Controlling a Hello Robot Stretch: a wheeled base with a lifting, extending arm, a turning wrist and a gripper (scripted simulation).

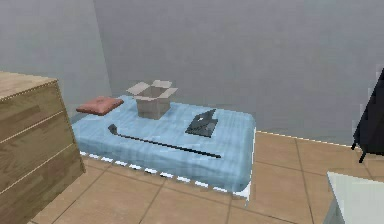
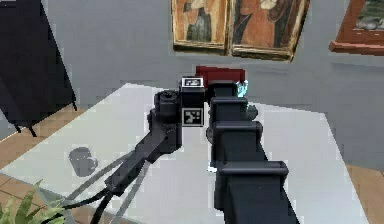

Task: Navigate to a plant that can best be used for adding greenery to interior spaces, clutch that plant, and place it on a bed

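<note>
In the forward view a bed (image 1: 232,135) with a light blue cover stands against the grey wall, a short way ahead. In the arm side view the dark arm (image 2: 240,150) rises from the bottom edge over a white table (image 2: 300,130). The gripper (image 2: 68,200) reaches down to the lower left with its thin fingers (image 2: 120,170). A plant (image 2: 28,207) with green leaves hangs at the fingers' far end by the bottom left corner, in front of the table's edge and the floor. The gripper holds the plant; its lower part is cut off by the picture's edge.
On the bed lie a cardboard box (image 1: 151,99), a laptop (image 1: 201,123), a pink pillow (image 1: 98,104) and a long dark stick (image 1: 150,141). A wooden dresser (image 1: 28,140) stands at the forward view's left. Framed paintings (image 2: 238,25) hang beyond the table.
</note>
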